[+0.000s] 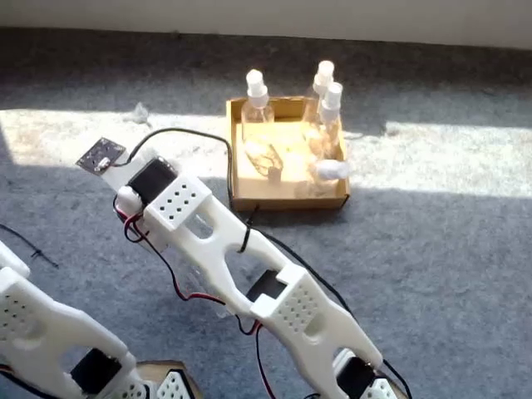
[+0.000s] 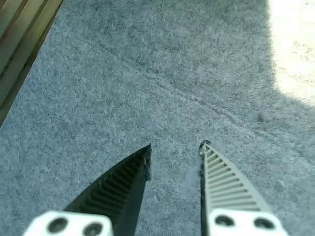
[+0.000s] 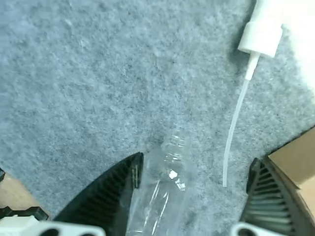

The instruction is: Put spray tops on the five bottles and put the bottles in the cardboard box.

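Bottle [image 3: 165, 196] (clear, uncapped) lies within right gripper [image 3: 197, 160].

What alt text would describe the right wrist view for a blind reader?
The right gripper, open, straddles a clear capless bottle lying on grey carpet. A white spray top with a long tube lies beside it, near a cardboard box corner.

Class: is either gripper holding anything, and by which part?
Nothing is held. The left gripper is open over carpet; the right gripper is open around an uncapped bottle lying on the carpet, not clamped.
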### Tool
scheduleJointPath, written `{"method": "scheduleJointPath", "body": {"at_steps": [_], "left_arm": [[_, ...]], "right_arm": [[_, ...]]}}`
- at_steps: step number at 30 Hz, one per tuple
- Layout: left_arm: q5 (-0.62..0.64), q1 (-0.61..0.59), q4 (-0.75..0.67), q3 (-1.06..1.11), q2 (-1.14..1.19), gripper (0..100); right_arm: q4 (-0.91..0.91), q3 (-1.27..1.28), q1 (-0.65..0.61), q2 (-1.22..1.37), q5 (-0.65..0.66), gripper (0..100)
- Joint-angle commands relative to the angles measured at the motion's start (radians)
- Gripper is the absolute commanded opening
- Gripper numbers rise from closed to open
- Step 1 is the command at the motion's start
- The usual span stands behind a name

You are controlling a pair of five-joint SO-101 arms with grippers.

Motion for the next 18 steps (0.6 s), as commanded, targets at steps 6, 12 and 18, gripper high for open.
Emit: {"method": "scheduleJointPath", "body": {"at_steps": [6, 12, 18], "left_arm": [[-0.009, -0.010, -0.002, -0.077, 0.025, 16], [-0.009, 0.018, 0.006, -0.077, 0.025, 16], [-0.008, 0.039, 0.040, -0.076, 0.025, 16]], "right_arm": [[0.024, 0.334, -0.096, -0.395, -0.049, 29.3], [-0.237, 0.984, -0.076, -0.791, -0.026, 29.3], [-0.624, 1.391, -0.018, -0.897, -0.011, 29.3]]}}
